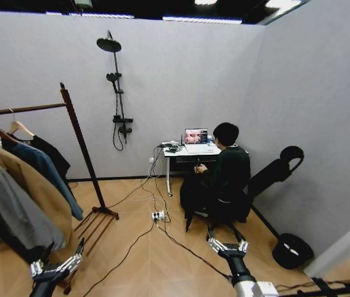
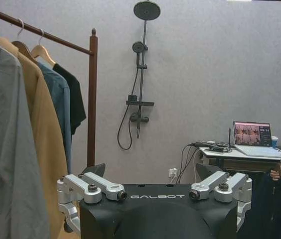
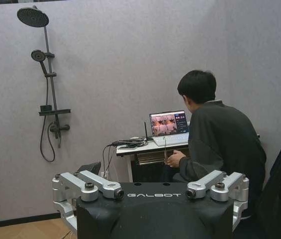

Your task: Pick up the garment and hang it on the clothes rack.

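Observation:
The clothes rack (image 1: 83, 151) stands at the left, dark reddish-brown, with a knob-topped post (image 2: 92, 99) and one rail. The garment (image 1: 52, 156), black on a light wooden hanger (image 1: 20, 127), hangs at the rail's far end beside the post; the left wrist view shows it (image 2: 73, 94) behind a teal-blue jacket (image 2: 55, 107). My left gripper (image 1: 56, 267) is low near the rack's foot, open and holding nothing, seen close up (image 2: 157, 195). My right gripper (image 1: 227, 246) is low at centre-right, also open and holding nothing (image 3: 154, 193).
A tan coat (image 1: 32, 185) and a grey garment (image 1: 7, 207) hang nearer on the rail. Cables and a power strip (image 1: 157, 216) lie on the floor. A person sits at a small desk (image 1: 190, 150). A black trash bin (image 1: 292, 250) sits by the right wall.

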Available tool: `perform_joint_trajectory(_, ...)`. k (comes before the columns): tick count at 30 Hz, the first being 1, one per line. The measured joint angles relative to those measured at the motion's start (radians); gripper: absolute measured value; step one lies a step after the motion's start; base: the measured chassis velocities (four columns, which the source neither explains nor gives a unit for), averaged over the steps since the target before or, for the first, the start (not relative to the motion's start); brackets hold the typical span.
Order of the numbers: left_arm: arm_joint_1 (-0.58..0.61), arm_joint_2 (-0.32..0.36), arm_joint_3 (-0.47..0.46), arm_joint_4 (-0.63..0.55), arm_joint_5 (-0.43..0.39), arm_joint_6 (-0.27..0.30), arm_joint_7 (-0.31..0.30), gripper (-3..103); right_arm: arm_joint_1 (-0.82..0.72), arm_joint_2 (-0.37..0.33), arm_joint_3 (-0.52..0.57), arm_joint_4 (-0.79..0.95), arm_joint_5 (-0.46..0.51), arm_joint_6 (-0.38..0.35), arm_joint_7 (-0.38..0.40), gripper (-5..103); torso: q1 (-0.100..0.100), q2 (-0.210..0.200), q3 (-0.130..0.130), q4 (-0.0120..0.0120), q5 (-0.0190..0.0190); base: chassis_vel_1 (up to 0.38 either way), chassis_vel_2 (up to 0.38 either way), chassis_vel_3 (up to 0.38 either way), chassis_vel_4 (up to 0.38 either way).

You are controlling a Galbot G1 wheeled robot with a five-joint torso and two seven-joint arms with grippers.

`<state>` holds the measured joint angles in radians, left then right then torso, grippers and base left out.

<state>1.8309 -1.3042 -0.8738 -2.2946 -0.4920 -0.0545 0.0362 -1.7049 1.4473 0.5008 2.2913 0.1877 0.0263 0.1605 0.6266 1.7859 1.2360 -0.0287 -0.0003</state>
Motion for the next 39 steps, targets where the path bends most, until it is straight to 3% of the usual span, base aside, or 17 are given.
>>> perform_joint_trajectory(1, 0.000, 0.000, 0.000, 0.000, 0.000, 0.000, 0.000, 100, 0.000, 0.000, 0.000, 0.000, 0.000, 0.000, 0.000, 100, 0.000, 0.000, 0.000, 0.0000, 0.0014, 0.342, -0.344, -0.379, 0.332)
perform_joint_trajectory(4, 0.000, 0.000, 0.000, 0.000, 0.000, 0.000, 0.000, 100, 0.000, 0.000, 0.000, 0.000, 0.000, 0.000, 0.000, 100, 0.001, -0.001, 0.000, 0.0002, -0.0007, 0.342, -0.350, -0.317, 0.350)
perform_joint_trajectory(7, 0.000, 0.000, 0.000, 0.000, 0.000, 0.000, 0.001, 100, 0.000, 0.000, 0.000, 0.000, 0.000, 0.000, 0.000, 100, 0.000, 0.000, 0.000, -0.0003, 0.0012, 0.350, -0.321, -0.364, 0.335)
perform_joint_trajectory(9, 0.000, 0.000, 0.000, 0.000, 0.000, 0.000, 0.000, 100, 0.000, 0.000, 0.000, 0.000, 0.000, 0.000, 0.000, 100, 0.001, 0.000, 0.000, -0.0002, -0.0007, 0.355, -0.372, -0.350, 0.353)
perform_joint_trajectory(12, 0.000, 0.000, 0.000, 0.000, 0.000, 0.000, 0.001, 100, 0.000, 0.000, 0.000, 0.000, 0.000, 0.000, 0.000, 100, 0.001, 0.000, 0.000, -0.0002, 0.0010, 0.355, -0.357, -0.335, 0.361)
perform_joint_trajectory(15, 0.000, 0.000, 0.000, 0.000, 0.000, 0.000, 0.000, 100, 0.000, 0.000, 0.000, 0.000, 0.000, 0.000, 0.000, 100, 0.000, 0.000, 0.000, -0.0002, -0.0008, 0.337, -0.344, -0.356, 0.354)
perform_joint_trajectory(19, 0.000, 0.000, 0.000, 0.000, 0.000, 0.000, 0.001, 100, 0.000, 0.000, 0.000, 0.000, 0.000, 0.000, 0.000, 100, 0.000, 0.000, 0.000, -0.0005, 0.0010, 0.238, -0.262, -0.295, 0.273)
perform_joint_trajectory(22, 0.000, 0.000, 0.000, 0.000, 0.000, 0.000, 0.000, 100, 0.000, 0.000, 0.000, 0.000, 0.000, 0.000, 0.000, 100, 0.000, 0.000, 0.000, 0.0005, -0.0003, 0.148, -0.066, -0.169, 0.211)
perform_joint_trajectory(25, 0.000, 0.000, 0.000, 0.000, 0.000, 0.000, 0.000, 100, 0.000, 0.000, 0.000, 0.000, 0.000, 0.000, 0.000, 100, 0.000, 0.000, 0.000, -0.0007, 0.0007, 0.002, 0.027, -0.074, 0.022)
perform_joint_trajectory(39, 0.000, 0.000, 0.000, 0.000, 0.000, 0.000, 0.000, 100, 0.001, 0.000, 0.000, 0.000, 0.000, 0.000, 0.000, 100, 0.000, 0.000, 0.000, 0.0000, 0.0002, -0.030, 0.037, 0.036, -0.026)
